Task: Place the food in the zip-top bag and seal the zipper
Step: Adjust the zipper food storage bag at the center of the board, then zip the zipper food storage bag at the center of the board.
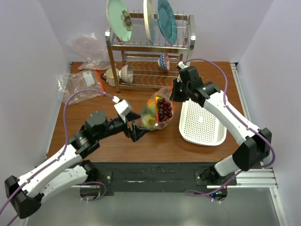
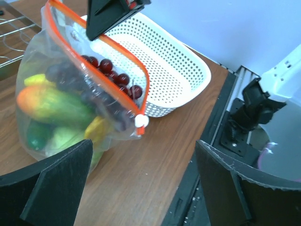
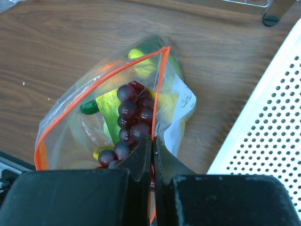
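Food of smooth moulded plastic, round dark grapes among green and yellow pieces, is contained in the zip-top bag, a thin, crinkled clear film set at mid-table. The orange-red zipper is seen parted in a loop and is pinched between the closed fingers of the right gripper. The left gripper is held spread wide just beside the bag's near end, with nothing between its fingers. A white perforated basket is placed just right of the bag. A strip of brown wood-grain table is exposed between bag and near edge. A wire dish rack is set at the rear, and pale walls are seen on three sides.
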Controlling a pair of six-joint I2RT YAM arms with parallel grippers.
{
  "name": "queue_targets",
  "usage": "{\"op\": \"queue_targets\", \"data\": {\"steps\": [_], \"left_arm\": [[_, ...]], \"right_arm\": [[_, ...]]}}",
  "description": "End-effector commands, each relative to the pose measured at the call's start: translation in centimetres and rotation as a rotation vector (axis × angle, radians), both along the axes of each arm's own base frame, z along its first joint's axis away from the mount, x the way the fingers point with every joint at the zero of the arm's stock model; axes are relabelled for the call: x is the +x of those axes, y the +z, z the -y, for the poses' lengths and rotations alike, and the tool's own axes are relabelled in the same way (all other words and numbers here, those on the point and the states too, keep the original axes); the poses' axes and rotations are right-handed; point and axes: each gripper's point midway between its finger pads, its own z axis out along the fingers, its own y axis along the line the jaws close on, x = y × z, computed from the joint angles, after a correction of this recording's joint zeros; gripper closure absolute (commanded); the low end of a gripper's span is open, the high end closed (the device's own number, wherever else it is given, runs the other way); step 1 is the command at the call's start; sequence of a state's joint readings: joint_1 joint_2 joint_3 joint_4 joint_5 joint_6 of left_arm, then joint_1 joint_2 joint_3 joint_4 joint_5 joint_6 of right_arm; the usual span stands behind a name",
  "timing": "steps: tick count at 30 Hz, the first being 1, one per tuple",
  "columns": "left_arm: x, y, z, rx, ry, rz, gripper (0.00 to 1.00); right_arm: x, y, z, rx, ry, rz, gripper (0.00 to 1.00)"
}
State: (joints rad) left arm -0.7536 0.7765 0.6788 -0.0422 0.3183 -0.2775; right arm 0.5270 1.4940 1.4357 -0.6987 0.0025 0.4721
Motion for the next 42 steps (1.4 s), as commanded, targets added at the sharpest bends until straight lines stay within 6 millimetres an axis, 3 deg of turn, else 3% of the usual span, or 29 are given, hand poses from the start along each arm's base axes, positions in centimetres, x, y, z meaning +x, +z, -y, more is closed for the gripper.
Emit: {"op": "queue_targets", "data": {"steps": [1,10,14,19,28,36,42], "left_arm": [[1.7,1.6,-0.5,-0.165,0.103,0.158,0.09],[1.8,-2.5,-0.2,-0.151,0.169,0.207,0.22],[-0.4,-3.2,1.6,-0.141,0.078,0.331,0.23],[-0.3,-5.1,2.6,-0.051,0.112,0.378,0.29],[1.5,-5.1,2.2,0.015,0.221,0.474,0.41],[1.8,-5.8,2.3,0.036,0.222,0.531,0.51],[1.9,-5.9,2.6,0.034,0.220,0.524,0.51]], "right_arm": [[0.0,2.6,-1.2,0.085,0.023,0.017,1.00],[-0.4,3.5,-1.1,0.130,0.011,0.024,1.00],[-0.3,3.7,-1.3,0.132,0.021,0.029,1.00],[-0.1,3.8,-1.3,0.136,0.022,0.021,1.00],[-0.3,4.7,-1.1,0.148,0.021,0.037,1.00],[-0.5,4.8,-1.0,0.155,0.022,0.036,1.00],[-0.5,4.7,-1.1,0.161,0.025,0.033,1.00]]}}
